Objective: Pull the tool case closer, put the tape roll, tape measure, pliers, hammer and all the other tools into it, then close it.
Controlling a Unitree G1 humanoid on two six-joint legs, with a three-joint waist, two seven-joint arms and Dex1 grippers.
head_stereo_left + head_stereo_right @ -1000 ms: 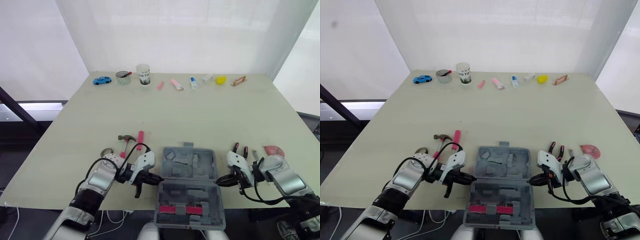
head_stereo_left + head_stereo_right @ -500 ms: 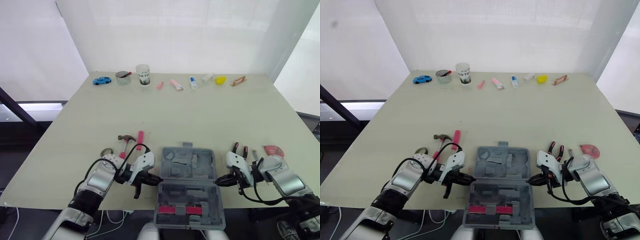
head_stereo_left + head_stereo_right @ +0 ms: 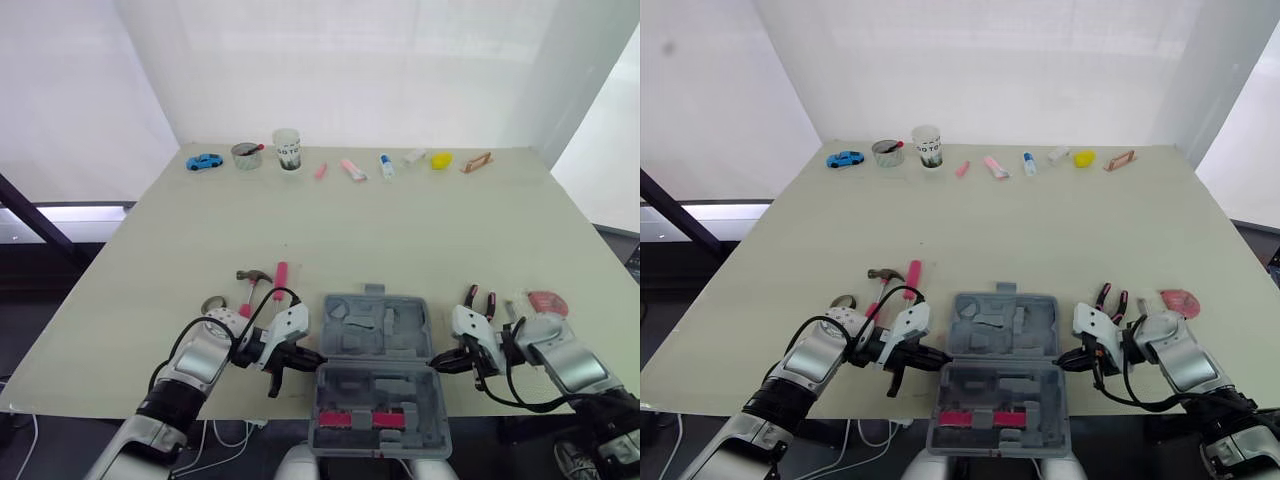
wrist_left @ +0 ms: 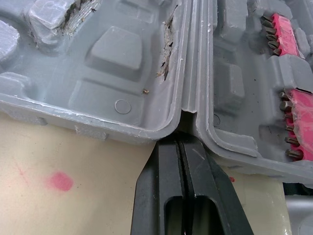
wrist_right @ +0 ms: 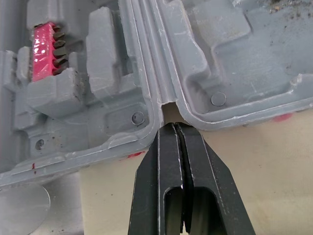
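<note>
The grey tool case [image 3: 378, 330] lies open at the table's front edge, its near half with red bit strips [image 3: 372, 419] hanging past the edge. My left gripper [image 3: 318, 357] is shut, its tips [image 4: 182, 142] pressed into the hinge notch on the case's left side. My right gripper [image 3: 434, 364] is shut too, with its tips [image 5: 175, 126] at the hinge notch on the right side. A hammer [image 3: 250, 276] with a pink handle and a tape roll [image 3: 212, 303] lie left of the case. Red-handled pliers [image 3: 480, 298] and a reddish tape measure [image 3: 547, 300] lie to its right.
A pink-handled tool [image 3: 282, 272] lies beside the hammer. Along the far edge stand a blue toy car [image 3: 204, 160], a tin [image 3: 245, 154], a paper cup [image 3: 287, 148], small pink items [image 3: 352, 168], a bottle [image 3: 386, 165] and a yellow object [image 3: 441, 160].
</note>
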